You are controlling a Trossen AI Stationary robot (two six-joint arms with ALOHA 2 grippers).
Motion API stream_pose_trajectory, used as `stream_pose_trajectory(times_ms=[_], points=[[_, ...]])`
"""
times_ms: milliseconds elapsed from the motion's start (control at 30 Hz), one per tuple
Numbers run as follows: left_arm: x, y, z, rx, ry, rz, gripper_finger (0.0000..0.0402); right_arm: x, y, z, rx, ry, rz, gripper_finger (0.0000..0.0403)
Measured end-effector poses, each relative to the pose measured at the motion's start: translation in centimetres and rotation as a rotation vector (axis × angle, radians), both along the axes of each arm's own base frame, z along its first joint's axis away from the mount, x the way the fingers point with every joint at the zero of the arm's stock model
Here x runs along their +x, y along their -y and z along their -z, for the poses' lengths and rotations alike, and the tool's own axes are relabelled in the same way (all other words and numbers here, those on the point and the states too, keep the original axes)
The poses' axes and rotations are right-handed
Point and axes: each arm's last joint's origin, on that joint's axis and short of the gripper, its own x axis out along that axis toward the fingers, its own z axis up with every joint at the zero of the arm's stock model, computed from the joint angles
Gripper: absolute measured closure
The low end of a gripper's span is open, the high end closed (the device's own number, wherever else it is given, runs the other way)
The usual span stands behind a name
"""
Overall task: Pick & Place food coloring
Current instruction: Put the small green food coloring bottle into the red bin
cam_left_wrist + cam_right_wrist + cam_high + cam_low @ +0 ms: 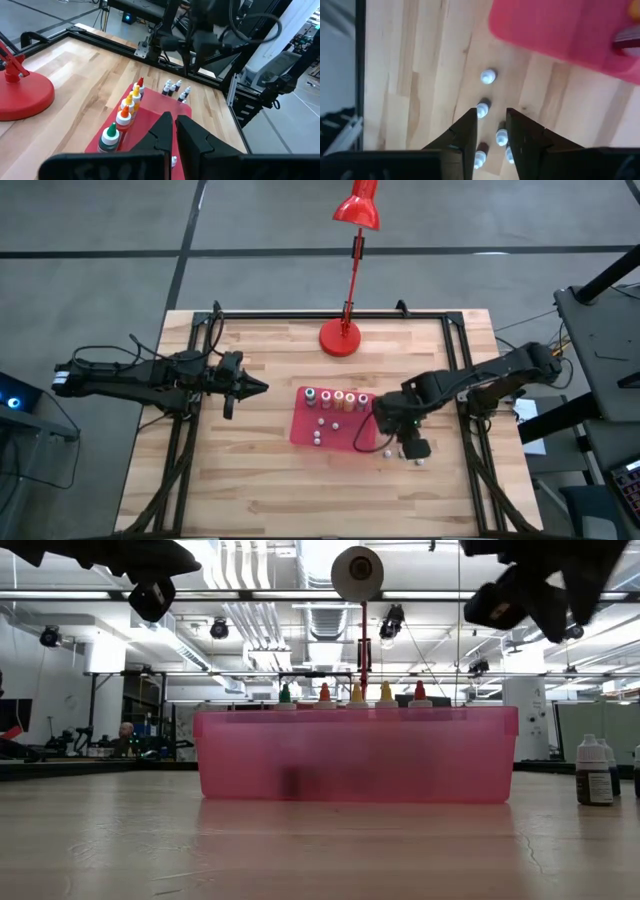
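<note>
Just right pincer point(491, 131) over bottles point(488, 76), tray point(560, 30) edge beside

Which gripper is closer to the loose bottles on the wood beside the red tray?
Right. The right gripper hangs directly over the loose bottles, just off the red tray. The left gripper waits across the tray, well away.

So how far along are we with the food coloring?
Done: five coloured-cap bottles stand in a row inside the red tray. In hand: nothing; the right gripper is above the white-capped bottles on the table beside the tray, jaws apart around none. Left: those loose bottles. The left gripper waits shut, off the tray's left.
</note>
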Motion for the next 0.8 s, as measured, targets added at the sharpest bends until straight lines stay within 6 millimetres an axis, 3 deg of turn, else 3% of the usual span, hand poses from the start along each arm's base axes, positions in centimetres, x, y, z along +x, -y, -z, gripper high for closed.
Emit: stream_pose_trajectory(times_ms=[467,800], points=[[0.0,0.0,0.0,-0.034,-0.001,-0.007,0.0402,-0.9,-2.9,2.8,-0.096,0.088,-0.287,0.0208],[0.0,0.0,0.0,-0.044,-0.001,-0.009,0.0402,-0.6,-3.1,4.0,-0.097,0.162,-0.37,0.0195]])
